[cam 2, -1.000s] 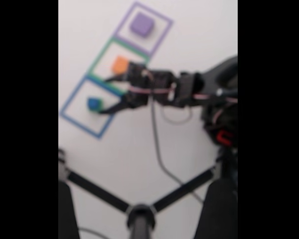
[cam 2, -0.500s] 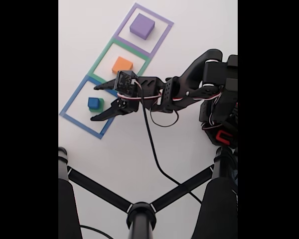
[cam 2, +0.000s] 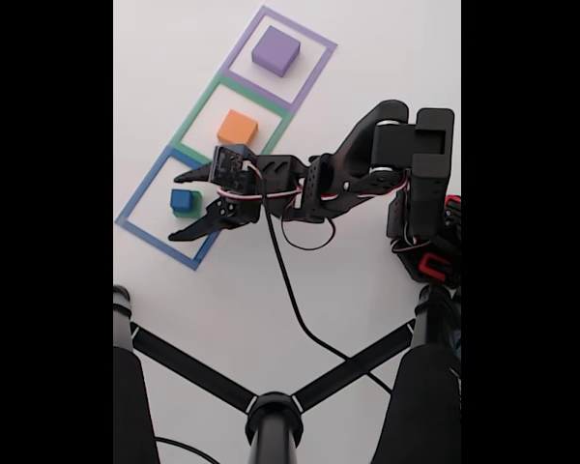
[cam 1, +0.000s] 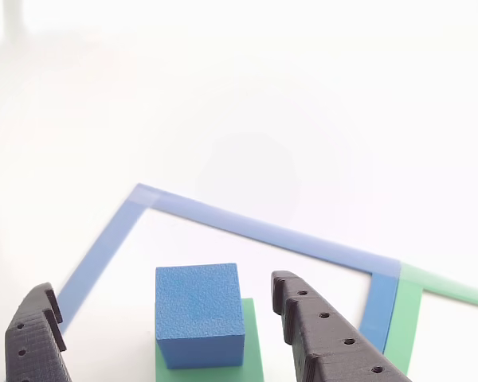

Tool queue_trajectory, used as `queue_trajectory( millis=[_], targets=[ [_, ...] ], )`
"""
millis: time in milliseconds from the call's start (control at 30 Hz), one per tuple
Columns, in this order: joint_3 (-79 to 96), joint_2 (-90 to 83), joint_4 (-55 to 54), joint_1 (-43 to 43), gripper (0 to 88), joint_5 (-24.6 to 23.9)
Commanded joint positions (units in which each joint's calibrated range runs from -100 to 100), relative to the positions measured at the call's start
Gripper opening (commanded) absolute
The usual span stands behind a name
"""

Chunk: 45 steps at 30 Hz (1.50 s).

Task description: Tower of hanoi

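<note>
In the fixed view the arm [cam 2: 367, 174] extends from the right side of the white worktop [cam 2: 271, 290] toward the left, with its fingers [cam 2: 179, 207] spread wide and holding nothing. The two fingertips lie either side of the blue cube [cam 2: 181, 200], one above it and one below it in this view, and neither touches it. The blue cube sits on top of the green cube [cam 2: 193, 203], inside the blue taped outline [cam 2: 135, 201], the leftmost and lowest of three taped squares set in a diagonal row. The orange block [cam 2: 237, 127] lies inside the green taped outline [cam 2: 195, 108] in the middle of the row. The purple block [cam 2: 275, 50] lies inside the purple taped outline [cam 2: 309, 70] at the upper end. In the other view the black fingers [cam 1: 167, 344] enter from the bottom edge, one at the lower left and one at right of centre, with the blue cube [cam 1: 197, 312] between them and clear of both. The green cube [cam 1: 251, 338] shows beneath it as a wider green top face. The blue taped outline [cam 1: 263, 231] runs behind the stack.
</note>
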Motion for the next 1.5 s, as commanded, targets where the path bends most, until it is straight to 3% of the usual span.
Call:
queue_trajectory(
  millis=[0,733,1300,1467],
  targets=[
    [-1.3,-1.2,-1.4,-0.7,28.5,0.4],
    [0.9,-2.4,-1.1,-1.5,9.7,0.4],
    [1.6,-4.1,-1.1,-1.9,4.7,0.4],
    [0.9,-9.1,3.5,-1.8,4.7,0.4]
  ],
)
